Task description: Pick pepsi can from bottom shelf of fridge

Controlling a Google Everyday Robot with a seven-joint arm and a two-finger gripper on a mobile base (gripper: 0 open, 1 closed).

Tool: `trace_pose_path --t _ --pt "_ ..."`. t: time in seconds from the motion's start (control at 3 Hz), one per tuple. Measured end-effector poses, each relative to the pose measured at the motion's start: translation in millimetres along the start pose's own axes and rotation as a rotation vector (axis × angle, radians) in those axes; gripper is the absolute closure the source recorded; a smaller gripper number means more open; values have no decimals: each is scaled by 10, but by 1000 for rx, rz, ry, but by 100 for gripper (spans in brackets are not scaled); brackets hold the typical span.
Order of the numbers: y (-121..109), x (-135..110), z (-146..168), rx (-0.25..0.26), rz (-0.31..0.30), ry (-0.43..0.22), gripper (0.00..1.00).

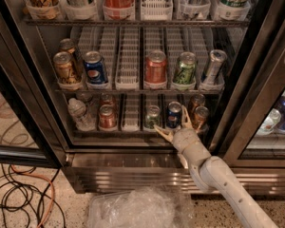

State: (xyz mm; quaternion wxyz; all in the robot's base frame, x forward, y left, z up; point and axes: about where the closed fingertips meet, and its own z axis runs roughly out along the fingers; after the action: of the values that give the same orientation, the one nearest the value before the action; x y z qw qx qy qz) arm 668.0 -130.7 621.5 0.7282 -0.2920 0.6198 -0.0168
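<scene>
The pepsi can is small and dark blue and stands upright in a white lane on the bottom shelf of the fridge. My gripper is open just in front of it, one finger low at the left and the other finger up at the right. The fingers flank the can without closing on it. A green can stands to its left and copper-brown cans to its right.
A second pepsi can, a red can and a green can stand on the middle shelf. A water bottle and red cans share the bottom shelf. A crumpled plastic bag and cables lie on the floor.
</scene>
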Motion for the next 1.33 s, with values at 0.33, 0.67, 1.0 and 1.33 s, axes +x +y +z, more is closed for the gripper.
trace_pose_path --t 0.33,0.67,1.0,1.33 --pt "-40 26 167 -2 -22 -12 21" --pt "-78 97 272 -4 -38 -6 16" --pt "-115 199 291 8 -29 16 14" --pt "-133 284 315 23 -11 36 14"
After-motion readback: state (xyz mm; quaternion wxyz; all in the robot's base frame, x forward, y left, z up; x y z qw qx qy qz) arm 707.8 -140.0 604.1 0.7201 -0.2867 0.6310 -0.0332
